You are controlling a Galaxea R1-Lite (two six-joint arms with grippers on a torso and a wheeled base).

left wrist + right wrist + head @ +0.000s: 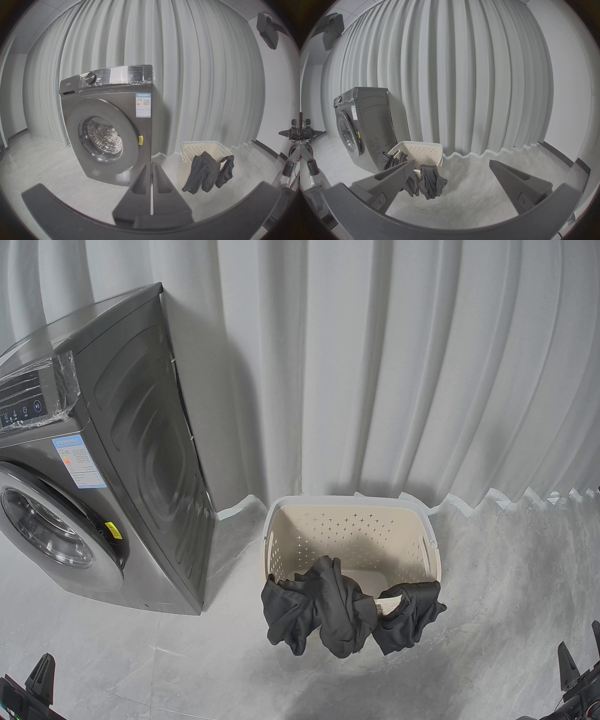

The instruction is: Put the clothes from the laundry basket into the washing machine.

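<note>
A cream laundry basket [350,502] [200,146] [425,150] stands on the floor before the curtain. Dark grey clothes [337,609] [203,172] [431,184] hang over its near rim. To its left stands the grey washing machine [144,446] [106,137] [368,125], its round glass door standing slightly ajar. My left gripper [42,671] [152,175] is low at the near left, shut with nothing in it, facing the machine's front. My right gripper [580,640] [451,162] is at the near right, open and empty, well short of the basket.
A white pleated curtain [387,365] runs behind the machine and the basket. Pale marbled floor [187,665] lies bare between me and both. A white wall with a dark baseboard [559,153] closes the room on the right.
</note>
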